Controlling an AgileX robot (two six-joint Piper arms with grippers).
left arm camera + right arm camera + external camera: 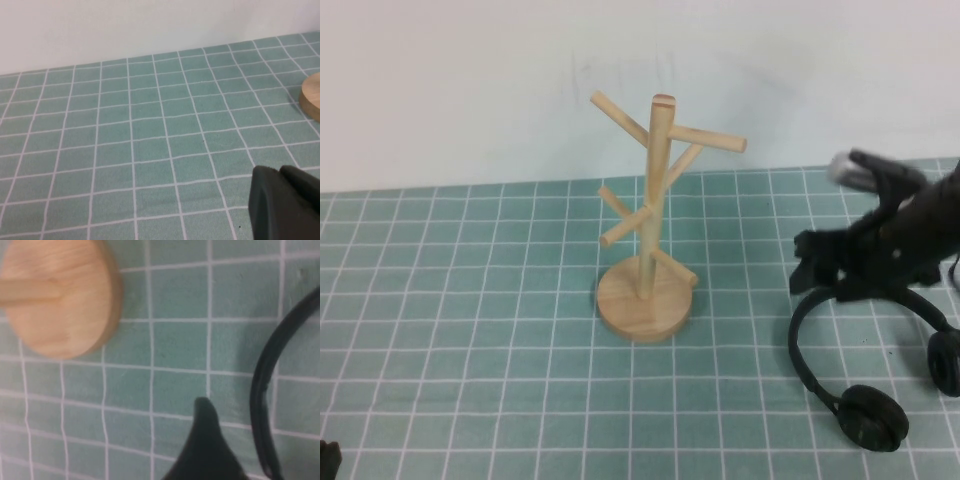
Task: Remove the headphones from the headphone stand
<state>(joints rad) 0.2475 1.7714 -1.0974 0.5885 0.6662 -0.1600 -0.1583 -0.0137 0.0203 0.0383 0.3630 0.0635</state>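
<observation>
The black headphones (865,415) lie flat on the table at the right, off the stand. Their headband (262,385) curves under my right gripper (817,268), which hovers low over its top. That gripper looks open: one dark finger (205,440) shows beside the band, apart from it, and holds nothing. The wooden headphone stand (645,290) stands upright mid-table with bare pegs; its round base (60,295) also shows in the right wrist view. My left gripper (287,205) is shut and empty, low over the table at the near left, with the stand's base edge (311,97) off to one side.
A green tablecloth with a white grid (470,320) covers the table. A white wall (470,90) runs along the far edge. The right arm (910,230) reaches in from the right edge.
</observation>
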